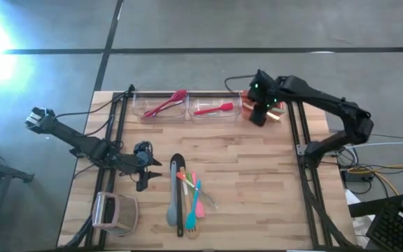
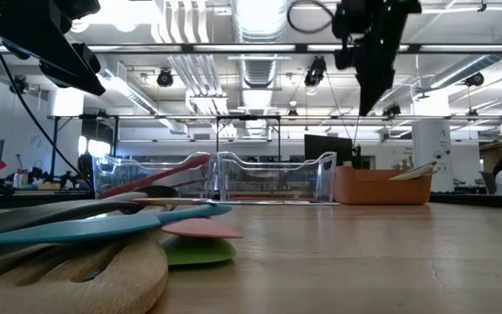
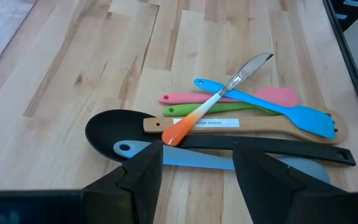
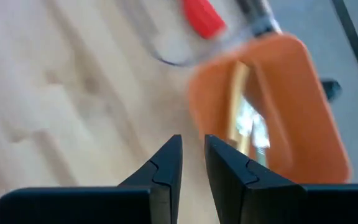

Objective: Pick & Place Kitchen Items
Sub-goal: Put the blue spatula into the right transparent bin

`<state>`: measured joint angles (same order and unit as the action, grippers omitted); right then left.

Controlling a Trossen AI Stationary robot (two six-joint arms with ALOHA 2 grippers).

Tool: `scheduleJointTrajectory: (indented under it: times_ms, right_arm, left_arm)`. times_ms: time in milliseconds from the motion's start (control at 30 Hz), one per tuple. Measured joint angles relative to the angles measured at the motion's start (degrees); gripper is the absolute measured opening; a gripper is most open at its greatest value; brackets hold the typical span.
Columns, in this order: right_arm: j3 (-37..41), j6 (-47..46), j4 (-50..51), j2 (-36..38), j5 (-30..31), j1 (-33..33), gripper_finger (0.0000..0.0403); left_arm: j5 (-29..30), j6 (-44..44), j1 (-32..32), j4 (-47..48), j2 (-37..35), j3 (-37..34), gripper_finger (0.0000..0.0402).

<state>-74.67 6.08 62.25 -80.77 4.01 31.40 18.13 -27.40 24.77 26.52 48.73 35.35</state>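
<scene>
Several slim utensils lie in a pile on the wooden table (image 1: 257, 161): a black spoon (image 3: 114, 127), a grey-blue spatula (image 3: 197, 158), a wooden spoon (image 3: 253, 126), green (image 3: 191, 110), pink (image 3: 272, 94) and blue (image 3: 291, 111) spatulas, and an orange-handled spreader (image 3: 210, 106). In the high view this pile (image 1: 185, 199) sits near the table's front. My left gripper (image 1: 143, 178) (image 3: 197, 165) hovers open just left of it. My right gripper (image 1: 259, 117) (image 4: 193, 152) hangs over the orange bin (image 4: 291, 93), its fingers a narrow gap apart and holding nothing. A wooden utensil (image 4: 238, 93) lies inside that bin.
Two clear bins (image 1: 161, 112) (image 1: 215, 114) stand along the far edge, each holding red or pink utensils (image 1: 165, 105) (image 1: 213, 108). The orange bin (image 2: 382, 187) is to their right. A boxy pinkish-white handled object (image 1: 114, 212) sits at the near left. Bare wood lies mid-table.
</scene>
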Motion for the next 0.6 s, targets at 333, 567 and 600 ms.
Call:
scheduleJointTrajectory:
  times_ms: [333,567,600]
  right_arm:
    - [0.0,-9.5,-11.3,0.8,0.0,-24.1,0.0072]
    - [0.0,-13.5,-24.8,-2.9,0.2,-39.1,0.0081]
    - [0.0,-13.8,-26.7,-3.7,0.3,-40.8,0.0082]
  left_arm:
    - [0.0,0.7,0.0,0.0,0.0,0.0,0.0197]
    - [0.0,0.7,0.0,0.0,0.0,0.0,0.0197]
    - [0.0,0.7,0.0,0.0,0.0,0.0,0.0197]
